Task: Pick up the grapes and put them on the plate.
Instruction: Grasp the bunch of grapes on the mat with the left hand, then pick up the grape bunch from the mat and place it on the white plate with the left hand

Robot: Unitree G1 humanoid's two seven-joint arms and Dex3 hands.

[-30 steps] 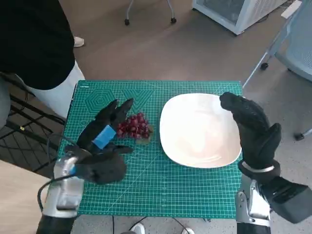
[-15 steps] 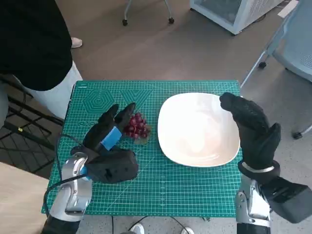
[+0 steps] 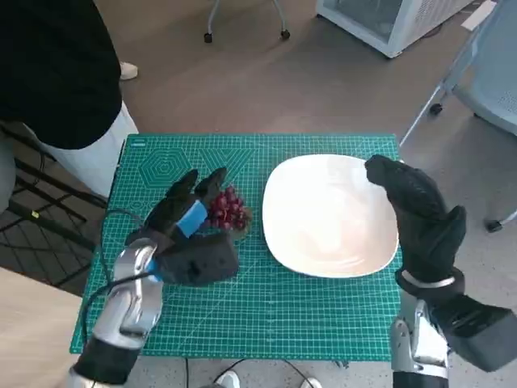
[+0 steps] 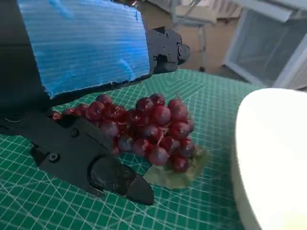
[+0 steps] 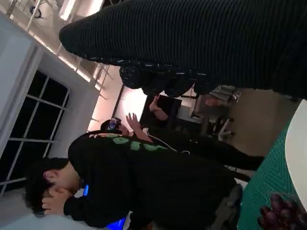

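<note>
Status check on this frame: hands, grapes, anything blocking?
Left hand open, fingers either side of grapes, not closed. Right hand open at plate edge. Grapes on mat, beside plate. Nothing between them.

Camera layout: one head view, two wrist views.
The head camera looks steeply down on the green mat [image 3: 266,315]. The left wrist camera sits close behind the left hand [image 4: 81,96], facing the grapes [image 4: 148,129]. The right wrist camera looks past the right hand [image 5: 201,43] sideways; all three share the grapes and the plate [image 3: 327,214].
</note>
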